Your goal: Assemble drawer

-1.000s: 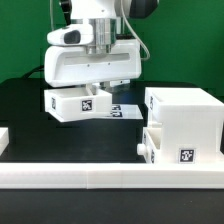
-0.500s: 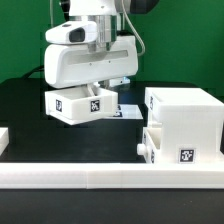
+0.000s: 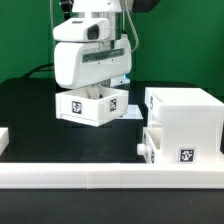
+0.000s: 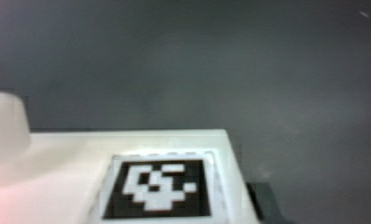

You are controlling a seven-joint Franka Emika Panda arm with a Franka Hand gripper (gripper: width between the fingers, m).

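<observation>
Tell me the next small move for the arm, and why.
Probably lower the tray onto the black table, left of the shell in the exterior view. The gripper holds the tray off the table, turned at an angle and short of the shell, whose lower slot already has a tray.

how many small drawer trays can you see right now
2. One tray hangs turned at an angle under the gripper, above the black table. The other tray sits in the shell, knob outward. None seem hidden.

- A robotics lab test bench: a black table (image 3: 25, 115) backed by a plain green screen (image 3: 190, 40).
- A white robot arm (image 3: 92, 55) works over it.
- White plastic parts carry black-and-white marker tags (image 3: 186, 155).
- A long white border wall (image 3: 100, 178) fences the front edge.
</observation>
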